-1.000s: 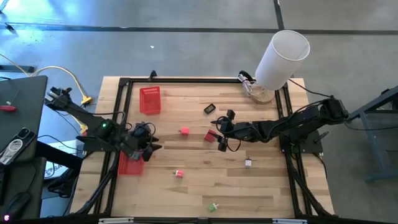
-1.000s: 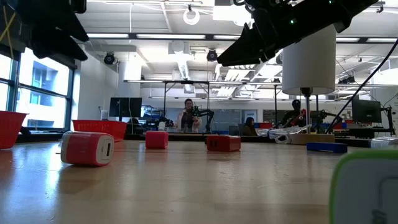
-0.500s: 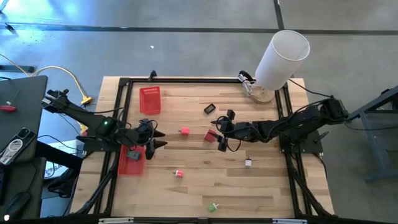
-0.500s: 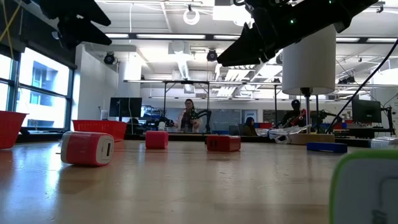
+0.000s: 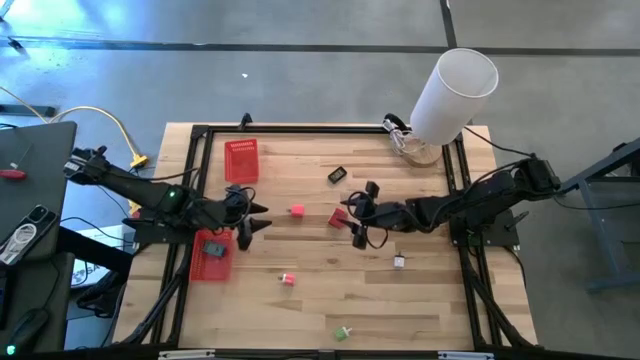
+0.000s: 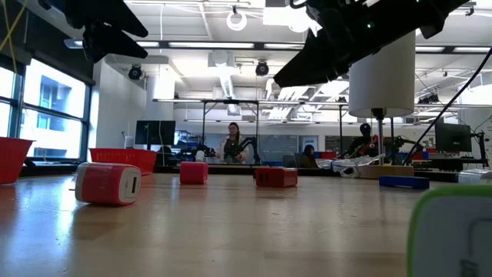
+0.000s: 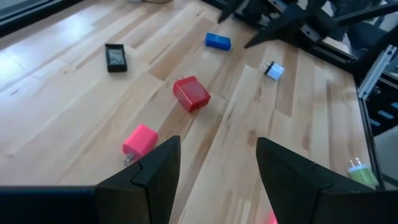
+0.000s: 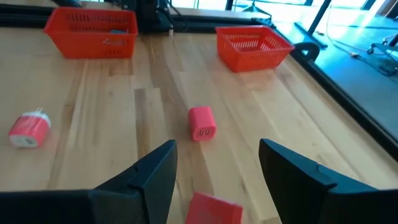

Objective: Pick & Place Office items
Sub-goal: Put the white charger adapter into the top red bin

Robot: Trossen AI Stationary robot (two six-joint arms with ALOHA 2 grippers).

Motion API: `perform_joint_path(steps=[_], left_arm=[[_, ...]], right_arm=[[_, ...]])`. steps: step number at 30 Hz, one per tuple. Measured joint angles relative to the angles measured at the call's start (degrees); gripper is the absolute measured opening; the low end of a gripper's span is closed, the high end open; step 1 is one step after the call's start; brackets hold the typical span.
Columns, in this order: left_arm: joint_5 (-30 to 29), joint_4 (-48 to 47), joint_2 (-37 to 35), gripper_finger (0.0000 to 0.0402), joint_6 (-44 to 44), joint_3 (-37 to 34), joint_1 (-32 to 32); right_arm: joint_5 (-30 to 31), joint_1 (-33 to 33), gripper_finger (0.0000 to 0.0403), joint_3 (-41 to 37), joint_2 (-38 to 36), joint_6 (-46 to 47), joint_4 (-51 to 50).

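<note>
My left gripper [image 5: 248, 219] has swung out from over the near red basket [image 5: 210, 257] toward mid-table, fingers spread and empty, so I judge a drop is done and I'm reaching for the next piece. The pink block [image 5: 297, 211] lies just right of it, the red block [image 7: 191, 93] farther right, under my open, empty right gripper [image 5: 358, 212]. Bare wood lies between them; the black frame rail [image 5: 195, 180] stays behind me.

A robotics lab: open hall, exposed ceiling ducts [image 6: 223, 73], monitors [image 6: 157, 132].
</note>
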Motion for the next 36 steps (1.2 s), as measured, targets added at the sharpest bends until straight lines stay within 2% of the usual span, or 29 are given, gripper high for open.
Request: perform_joint_path(steps=[13,21,24,30,33,36], left_arm=[[2.75,0.93,3.19,0.0203,2.76,0.00,3.09],[5.89,4.11,7.07,0.0203,6.92,0.00,6.10],[7.09,5.13,8.31,0.0203,8.60,0.00,7.34],[7.26,5.35,9.84,0.0203,9.13,-0.02,9.68],[7.24,5.38,10.10,0.0203,9.09,-0.02,10.33],[7.37,5.99,10.32,0.0203,9.08,-0.02,11.04]], right_arm=[[-1.06,1.46,0.0215,0.00,0.00,5.27,-2.23],[-15.10,1.70,0.0215,0.00,0.00,10.14,-7.35],[-18.13,2.21,0.0215,0.00,0.00,12.59,-9.12],[-18.34,6.66,0.0215,0.22,-0.59,13.20,-12.99],[-16.71,8.15,0.0215,2.72,-0.74,17.29,-19.67],[-14.74,9.80,0.0215,6.39,-0.74,21.31,-30.80]])
